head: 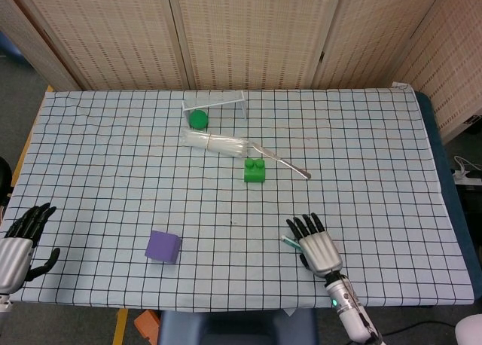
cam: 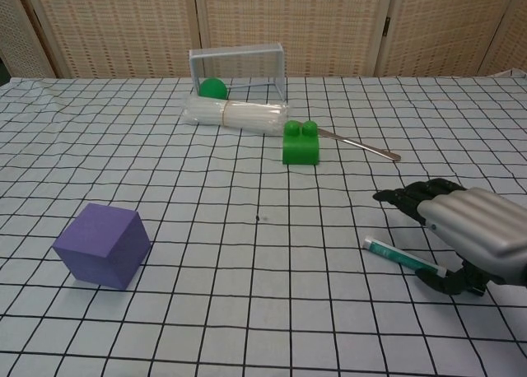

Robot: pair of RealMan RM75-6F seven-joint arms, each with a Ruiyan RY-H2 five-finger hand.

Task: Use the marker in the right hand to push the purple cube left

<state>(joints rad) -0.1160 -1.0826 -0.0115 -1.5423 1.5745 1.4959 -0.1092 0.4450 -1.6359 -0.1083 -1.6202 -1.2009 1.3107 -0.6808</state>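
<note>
The purple cube (head: 163,246) (cam: 103,245) sits on the checked cloth at the front left. The teal-and-white marker (head: 288,242) (cam: 403,257) lies flat on the cloth far to the cube's right. My right hand (head: 318,247) (cam: 469,233) hovers just over the marker's right end with its fingers stretched out and apart, holding nothing. The thumb is close beside the marker's end. My left hand (head: 19,243) rests open at the table's front left corner, away from the cube, and shows only in the head view.
A green brick (head: 254,170) (cam: 300,143) stands mid-table, with a thin metal utensil (cam: 362,148) beside it. Behind them lie a clear tube bundle (head: 217,141) and a clear open box (cam: 239,64) with a green ball (head: 197,119).
</note>
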